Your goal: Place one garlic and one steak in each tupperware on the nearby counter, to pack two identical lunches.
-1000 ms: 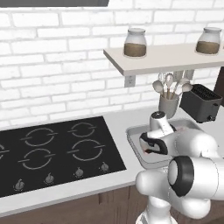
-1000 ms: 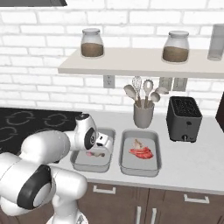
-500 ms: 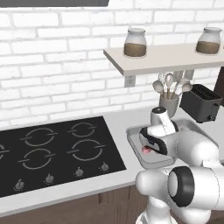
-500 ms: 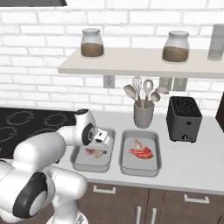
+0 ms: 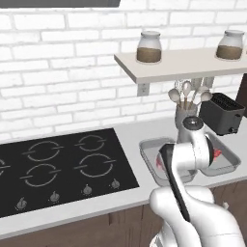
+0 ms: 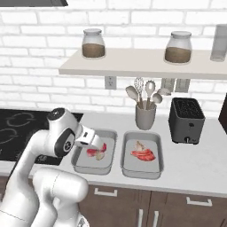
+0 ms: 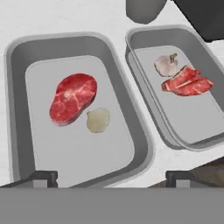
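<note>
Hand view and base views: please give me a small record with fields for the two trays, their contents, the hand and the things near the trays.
left tray: holds one red steak and one tan garlic, side by side
right tray: holds one whitish garlic and one red steak, touching
hand: open, holding nothing, over the left tray
counter: pale, carries both trays
near trays: grey utensil holder, black toaster
packing: each tray has one garlic and one steak

Glossy white arm (image 6: 62,137), dark joints
</note>
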